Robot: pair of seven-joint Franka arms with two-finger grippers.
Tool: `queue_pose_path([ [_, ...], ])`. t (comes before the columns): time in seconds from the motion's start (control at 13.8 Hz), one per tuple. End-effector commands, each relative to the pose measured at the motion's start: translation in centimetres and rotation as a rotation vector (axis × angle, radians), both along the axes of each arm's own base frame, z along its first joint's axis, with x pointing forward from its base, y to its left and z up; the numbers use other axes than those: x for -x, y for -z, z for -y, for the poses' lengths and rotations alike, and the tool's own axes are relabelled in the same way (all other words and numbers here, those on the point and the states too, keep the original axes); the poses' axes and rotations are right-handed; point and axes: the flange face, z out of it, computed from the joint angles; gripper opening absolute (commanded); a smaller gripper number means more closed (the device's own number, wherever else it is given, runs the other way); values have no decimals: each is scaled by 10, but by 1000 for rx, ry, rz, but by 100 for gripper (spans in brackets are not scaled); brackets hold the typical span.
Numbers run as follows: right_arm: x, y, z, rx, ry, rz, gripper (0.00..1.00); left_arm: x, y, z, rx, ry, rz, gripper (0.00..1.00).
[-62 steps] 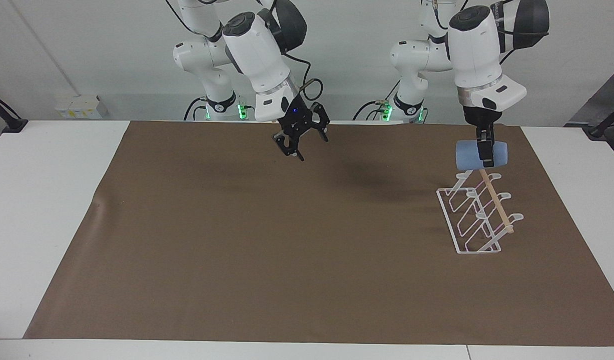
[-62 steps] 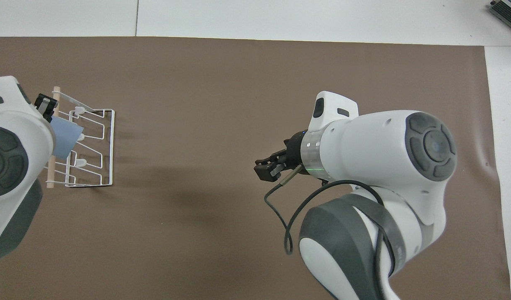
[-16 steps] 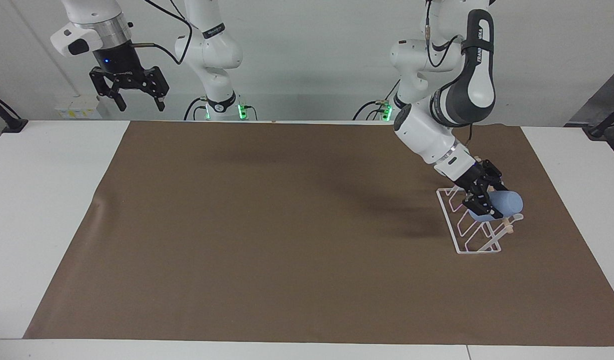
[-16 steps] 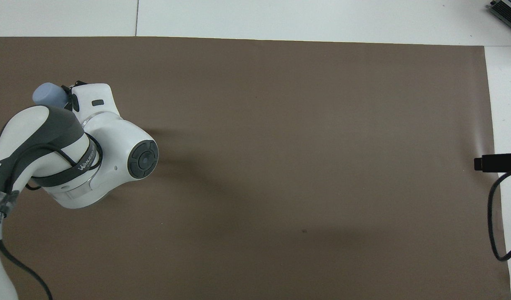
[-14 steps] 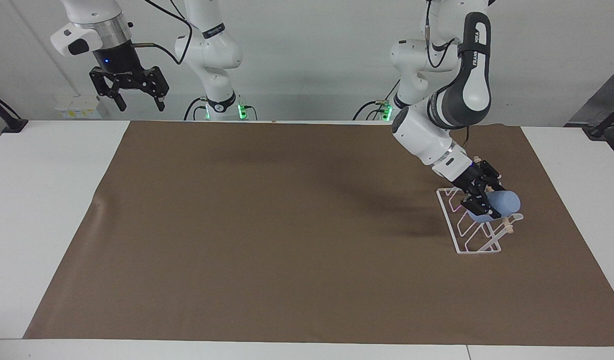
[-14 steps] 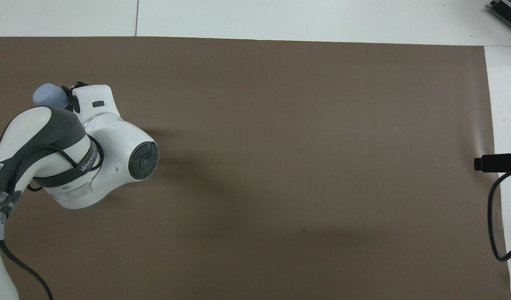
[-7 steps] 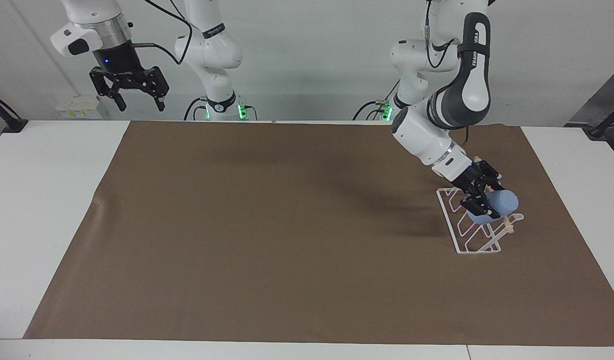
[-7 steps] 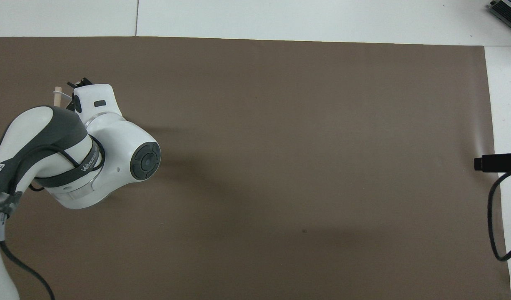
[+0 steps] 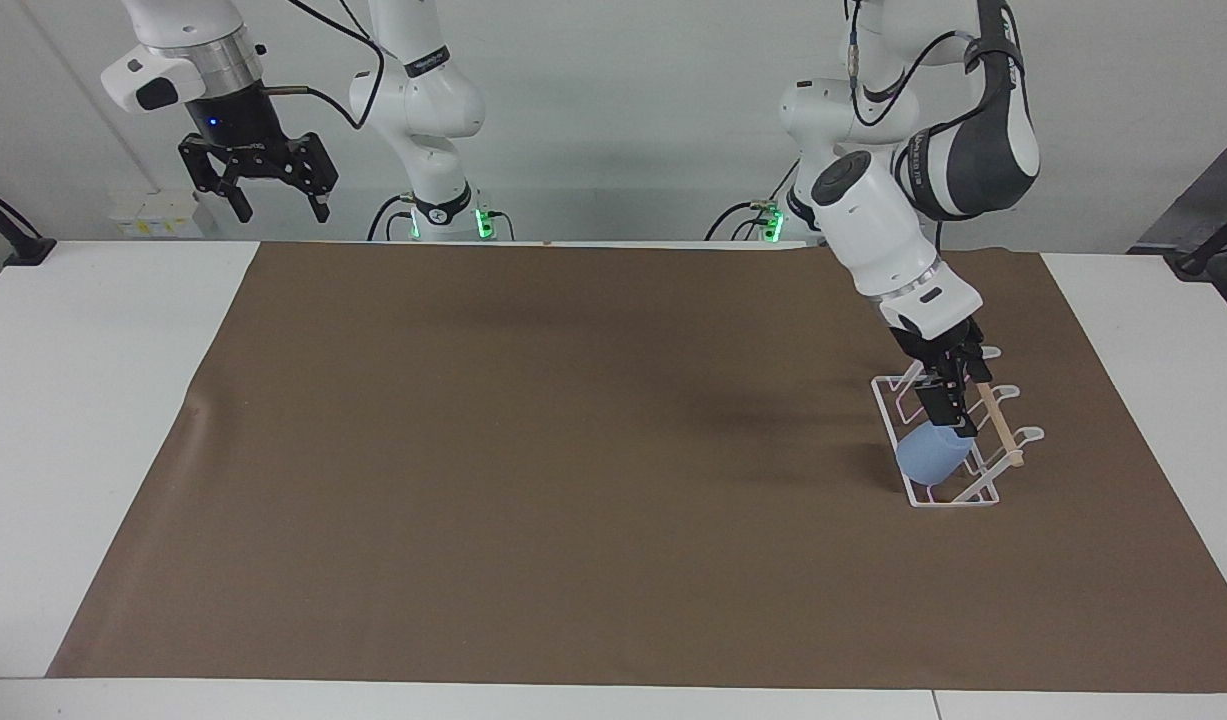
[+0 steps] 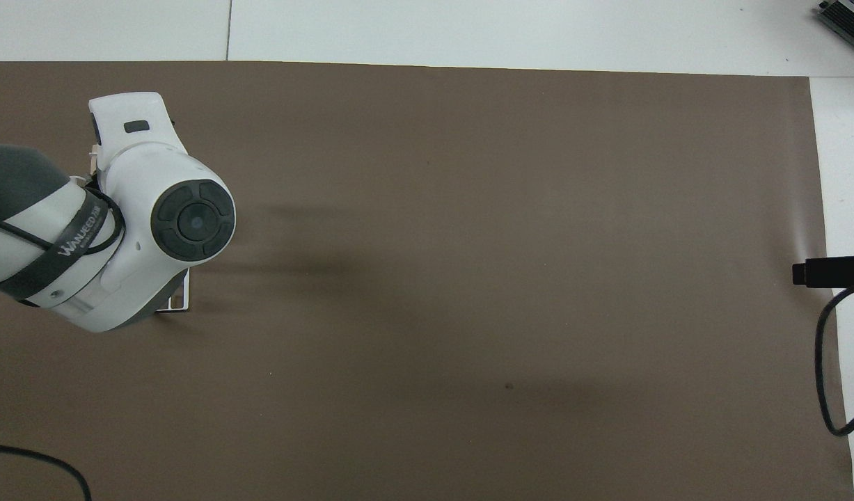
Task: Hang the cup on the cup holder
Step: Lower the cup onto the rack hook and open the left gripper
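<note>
The cup [image 9: 931, 455] sits on the holder [image 9: 894, 440], at the end of the rack farthest from the robots and low down by the wire base frame. It is tilted, with its closed end toward the middle of the mat [image 9: 573, 450]. That lean matches the slant of the looped prongs, so it looks threaded mouth-first over 1 of them, though the prong inside it is hidden.

The holder stands near the left arm's end of the table [image 9: 73, 400], its dowel [image 9: 1001, 425] running away from the robots. That is probably why the left arm does this job.

The left gripper [image 9: 951, 408] hangs over the rack, pointing steeply down with its tip just above the cup, touching it or nearly so. It is seen edge-on, and I cannot tell whether it is open, closed or holding the cup. The steep wrist angle suits a slide down along a prong rather than a straight drop.

In the overhead view the left arm covers the cup and all but a corner of the holder [image 10: 179, 303].

The right gripper [image 9: 258, 180] waits high over its own end of the table, jaws spread and empty, well apart from the rack and out of the way.

My read is that the hanging is nearly done. What remains is a lift without snagging the wires.
</note>
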Motion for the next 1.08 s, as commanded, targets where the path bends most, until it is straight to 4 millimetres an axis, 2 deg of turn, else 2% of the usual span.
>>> queue_pose_path([
  [0.0, 5, -2, 0, 12, 15, -2, 100, 1, -23, -21, 118, 64, -87, 100],
  [0.36, 5, -3, 0, 12, 15, -1, 100, 17, -62, -59, 300, 304, -270, 100],
  [0.65, 5, -3, 0, 12, 13, -1, 100, 33, -71, -71, 322, 487, -421, 100],
  [0.79, 5, -3, 0, 12, 15, -1, 100, 39, -71, -88, 299, 588, -516, 100],
  [1.01, 5, -2, 0, 12, 13, -2, 100, 51, -84, -113, 296, 716, -601, 100],
])
